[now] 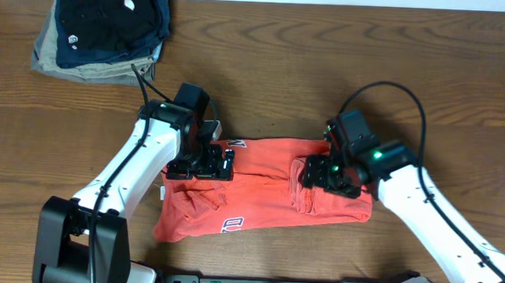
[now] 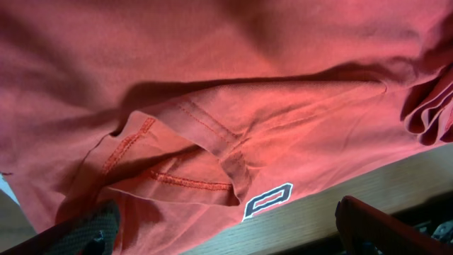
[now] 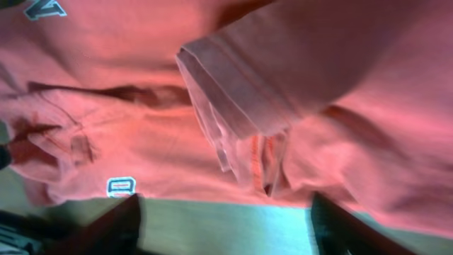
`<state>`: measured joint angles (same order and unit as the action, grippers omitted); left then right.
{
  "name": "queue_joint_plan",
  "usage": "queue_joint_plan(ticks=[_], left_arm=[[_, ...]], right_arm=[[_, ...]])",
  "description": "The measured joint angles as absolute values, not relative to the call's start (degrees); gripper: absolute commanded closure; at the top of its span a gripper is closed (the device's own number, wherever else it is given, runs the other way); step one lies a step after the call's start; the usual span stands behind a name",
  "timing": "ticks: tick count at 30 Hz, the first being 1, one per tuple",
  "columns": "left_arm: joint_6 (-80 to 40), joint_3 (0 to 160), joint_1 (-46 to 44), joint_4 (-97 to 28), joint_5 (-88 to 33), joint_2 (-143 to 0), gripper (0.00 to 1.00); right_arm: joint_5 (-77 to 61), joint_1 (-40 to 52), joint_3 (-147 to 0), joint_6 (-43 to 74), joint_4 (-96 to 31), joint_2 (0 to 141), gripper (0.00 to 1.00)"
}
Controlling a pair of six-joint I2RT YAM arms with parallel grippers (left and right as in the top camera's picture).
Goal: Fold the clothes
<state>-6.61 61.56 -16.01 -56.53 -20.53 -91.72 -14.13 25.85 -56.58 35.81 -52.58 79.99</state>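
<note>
Since both hang with fingers spread apart and nothing between them, the left end effector (image 1: 226, 163) and the right end effector (image 1: 307, 174) each need a hold before a fold can be carried over. Directly beneath them the coral T-shirt (image 1: 267, 198) lies rumpled on the tabletop (image 1: 324, 59), with a doubled flap (image 3: 233, 106) just ahead of the right fingers (image 3: 117, 227). It seems best to pinch one hemmed edge cleanly, level on both sides, and lift rather than drag. Well beyond the left end effector sits a stack of folded garments (image 1: 108, 24).

The left end effector (image 1: 223, 162) and right end effector (image 1: 309, 173) sit over the coral-red T-shirt (image 1: 263, 193).
</note>
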Motion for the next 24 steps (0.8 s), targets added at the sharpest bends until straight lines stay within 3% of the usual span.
queue_joint_plan(ticks=[8, 21, 22, 24], left_arm=[[-6.6, 61.5, -16.0, -56.5, -20.6, -91.7, 0.02], [-6.6, 61.5, -16.0, -56.1, -20.6, -91.7, 0.02], [-6.6, 61.5, -16.0, -56.1, -20.6, -91.7, 0.02], [-6.6, 61.5, -16.0, -56.0, -20.6, -91.7, 0.02]], right_arm=[[-8.0, 20.8, -62.3, 33.8, -57.6, 80.3, 0.23], [-14.5, 20.7, -58.6, 33.7, -48.7, 94.2, 0.28], [-14.7, 20.7, -58.5, 33.7, -48.2, 94.8, 0.31], [-15.1, 20.7, -58.4, 33.9, -46.7, 95.7, 0.45]])
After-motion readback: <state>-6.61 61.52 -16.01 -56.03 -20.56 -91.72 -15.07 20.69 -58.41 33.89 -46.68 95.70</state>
